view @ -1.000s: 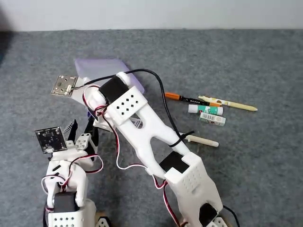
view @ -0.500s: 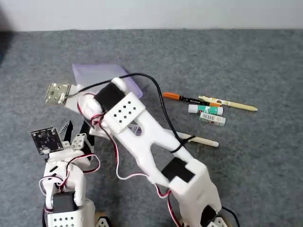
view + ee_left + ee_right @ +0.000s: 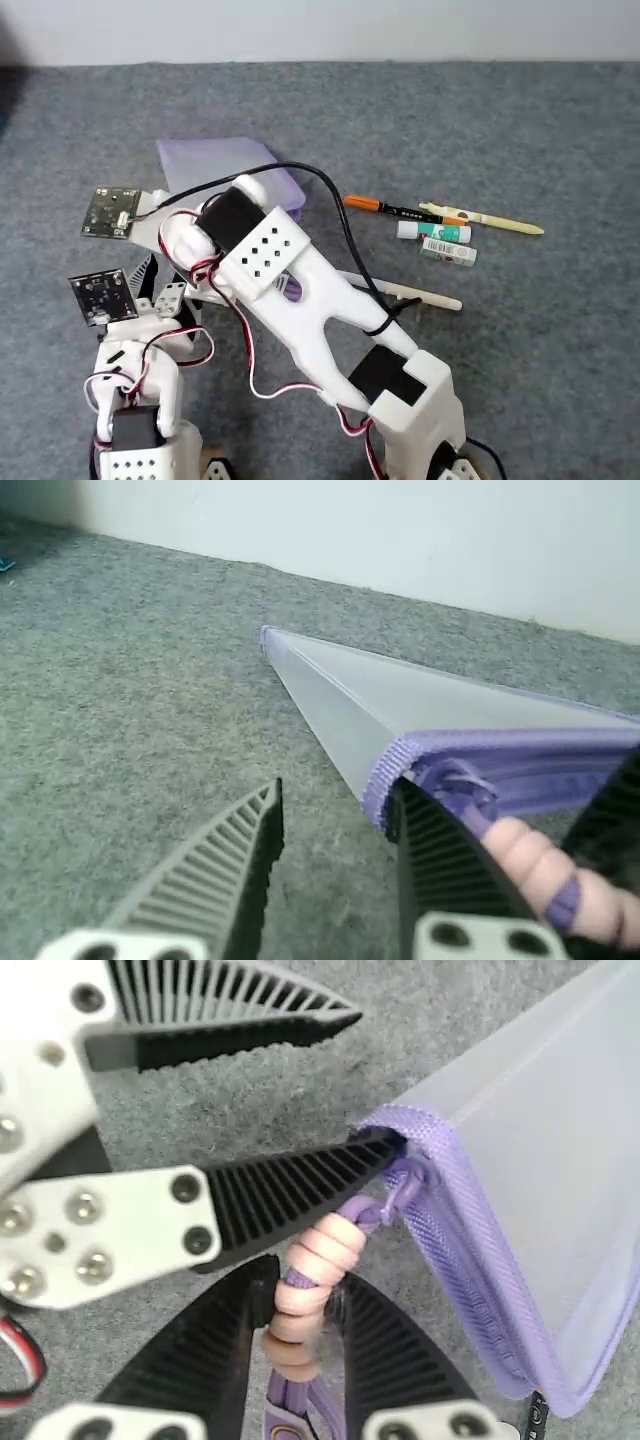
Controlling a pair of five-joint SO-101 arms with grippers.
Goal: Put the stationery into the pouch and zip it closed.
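Jaws on the right gripper [image 3: 300,1280] are pressed onto the pink coiled zip pull [image 3: 308,1260], pinching it just beside the pouch's corner. The left gripper [image 3: 338,790] has its jaws spread. One jaw tip touches the purple zip edge at that same corner; the other hangs clear over the bench [image 3: 520,120] w/ nothing btwn them. The pouch [image 3: 215,165] is tilted at the left of the bench, partly under the right arm, and both grippers meet at its raised near corner.

All the stationery is out on the bench, to the right and well apart from the pouch. There's an orange pen [image 3: 365,204], a yellow pen [image 3: 490,218], a glue stick [image 3: 432,232] w/ a labelled tube [image 3: 448,251] just beside it, and a cream stick [image 3: 430,297] nearer, by the right arm.

Step in hand is prob. opening the zip, i.e. the very first step, since the slider sits at the corner end and the zip looks closed.

Next move calls for the right gripper to draw the pull along the zip line w/ a firm pinch, as the soft coil could slip. The left gripper needs to clamp or pin the corner. Spread jaws only brace it, so a light pouch may drag along w/ the pull.
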